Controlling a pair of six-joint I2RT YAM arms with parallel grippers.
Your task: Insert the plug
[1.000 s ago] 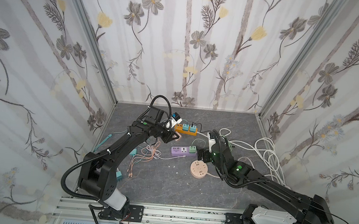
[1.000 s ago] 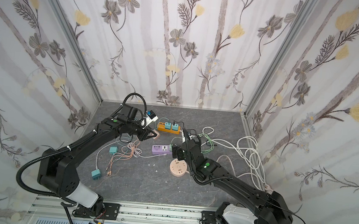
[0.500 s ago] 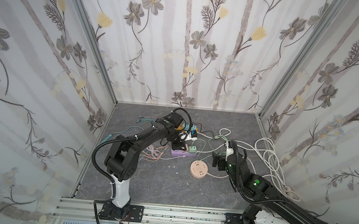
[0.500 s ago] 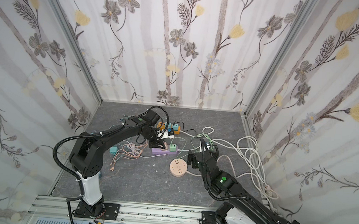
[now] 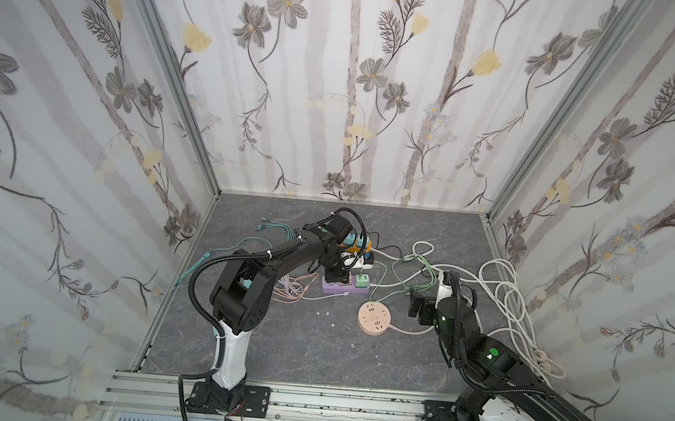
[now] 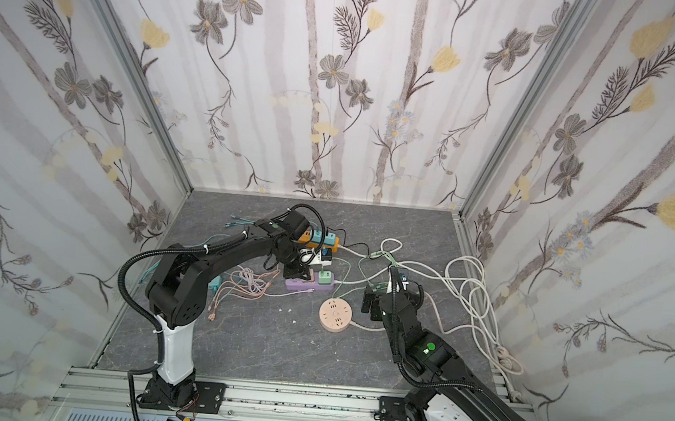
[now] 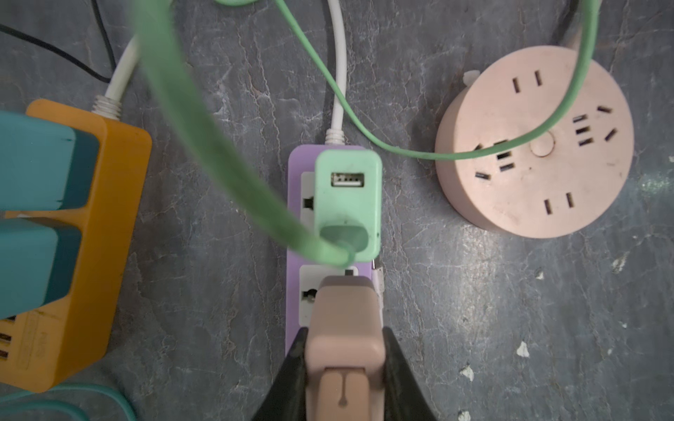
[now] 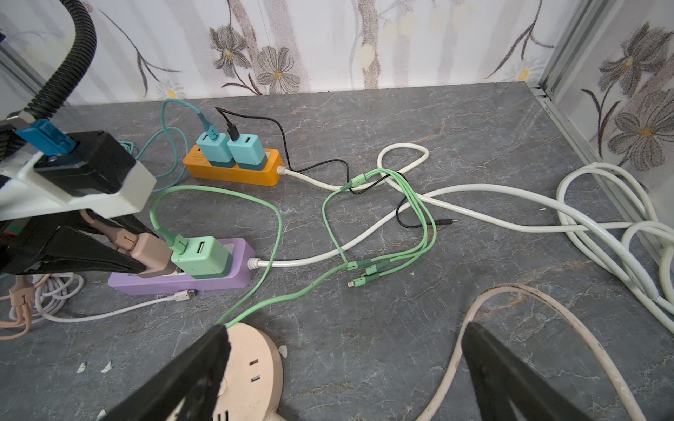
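My left gripper [image 7: 344, 350] is shut on a pale pink plug [image 7: 344, 320], its black fingers [image 7: 291, 368] pressed to both sides. The plug stands tilted over the free socket of the purple power strip [image 7: 293, 226], right beside a green charger [image 7: 348, 197] plugged into the same strip. From the right wrist view the plug [image 8: 151, 255] meets the strip [image 8: 233, 280] at its lower end; how deep it sits is hidden. In both top views this gripper [image 5: 336, 276] [image 6: 297, 272] is over the strip [image 5: 345, 291]. My right gripper [image 8: 344, 328] [image 5: 419, 306] hangs open and empty.
A round pink socket [image 5: 375, 318] [image 8: 251, 368] lies just left of the right gripper. An orange strip [image 8: 233, 171] with two teal chargers sits further back. Green cables [image 8: 419, 211] and white cords [image 5: 507, 301] sprawl across the right; pink leads [image 5: 291, 291] lie left of the purple strip.
The left gripper came from beside the orange strip down onto the purple strip. The right gripper drew back from the strip to the right of the round socket.
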